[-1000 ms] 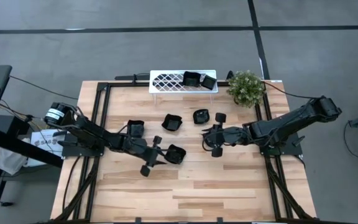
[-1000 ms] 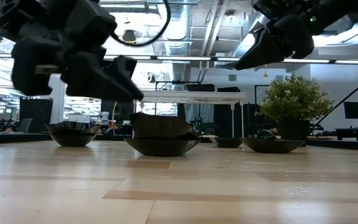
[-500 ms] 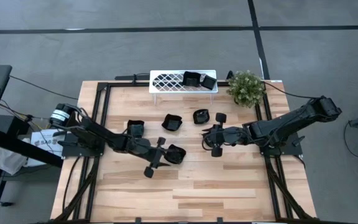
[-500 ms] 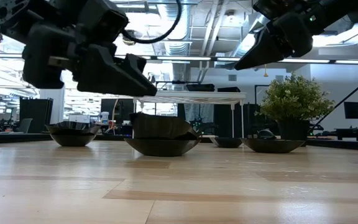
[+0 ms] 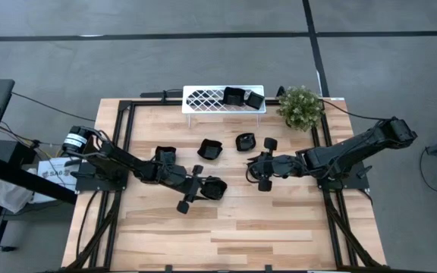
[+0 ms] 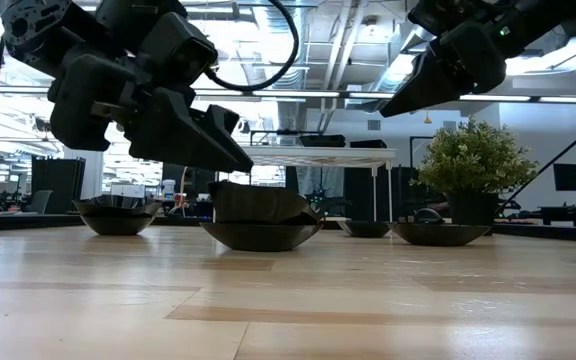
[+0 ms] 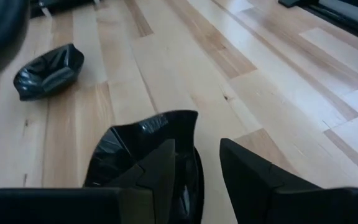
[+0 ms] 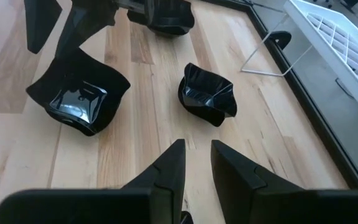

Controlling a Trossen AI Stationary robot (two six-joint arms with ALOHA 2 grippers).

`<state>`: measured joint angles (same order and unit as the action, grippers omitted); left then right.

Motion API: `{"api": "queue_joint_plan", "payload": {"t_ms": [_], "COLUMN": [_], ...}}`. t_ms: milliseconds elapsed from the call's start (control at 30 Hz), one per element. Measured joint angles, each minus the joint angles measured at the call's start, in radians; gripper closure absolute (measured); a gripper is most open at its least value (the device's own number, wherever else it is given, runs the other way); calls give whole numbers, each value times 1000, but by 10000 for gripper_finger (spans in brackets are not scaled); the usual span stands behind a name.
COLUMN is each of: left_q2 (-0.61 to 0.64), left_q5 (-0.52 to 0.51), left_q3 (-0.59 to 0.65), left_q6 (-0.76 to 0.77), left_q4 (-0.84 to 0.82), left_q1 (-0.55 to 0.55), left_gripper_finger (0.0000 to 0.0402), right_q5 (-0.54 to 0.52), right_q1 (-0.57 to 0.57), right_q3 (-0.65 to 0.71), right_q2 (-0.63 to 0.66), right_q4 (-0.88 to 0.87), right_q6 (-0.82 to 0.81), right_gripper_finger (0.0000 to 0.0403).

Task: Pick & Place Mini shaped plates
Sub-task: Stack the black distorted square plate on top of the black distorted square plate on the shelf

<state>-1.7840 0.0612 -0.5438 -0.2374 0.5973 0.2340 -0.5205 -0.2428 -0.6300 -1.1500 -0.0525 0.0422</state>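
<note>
Mini shaped plates, glossy black, seven counted: five on the wooden counter [image 5: 226, 235] — one [image 5: 215, 187] at the left tool [image 5: 189, 191], whose fingers stand parted over its rim, one [image 5: 165, 156] beside the left arm, two [image 5: 210, 149] [image 5: 246, 142] mid-counter, one under the right tool — and two [image 5: 235, 96] [image 5: 254, 99] in the white lattice rack [image 5: 203, 98] at the far edge. Right tool [image 5: 265, 164], fingers parted and empty, hovers near the centre; potted plant [image 5: 300, 105] beside the rack. Grey floor around, open-ceiling workroom beyond.

A light wooden table [image 5: 226, 227] stands on grey floor [image 5: 203, 61], with exposed ceiling ducts [image 6: 338, 45] overhead.
</note>
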Motion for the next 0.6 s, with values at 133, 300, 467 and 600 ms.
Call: {"api": "queue_joint_plan", "payload": {"t_ms": [133, 300, 467, 600], "left_q2": [0, 0, 0, 0], "left_q5": [0, 0, 0, 0], "left_q3": [0, 0, 0, 0], "left_q6": [8, 39, 43, 65], "left_q4": [-3, -32, -38, -52], "left_q1": [0, -1, 0, 0], "left_gripper_finger": [272, 272, 272, 274], "right_q5": [0, 0, 0, 0], "right_q1": [0, 0, 0, 0], "right_q3": [0, 0, 0, 0], "right_q2": [0, 0, 0, 0], "right_q4": [0, 0, 0, 0], "right_q6": [0, -9, -10, -10], "right_gripper_finger": [331, 331, 331, 331]}}
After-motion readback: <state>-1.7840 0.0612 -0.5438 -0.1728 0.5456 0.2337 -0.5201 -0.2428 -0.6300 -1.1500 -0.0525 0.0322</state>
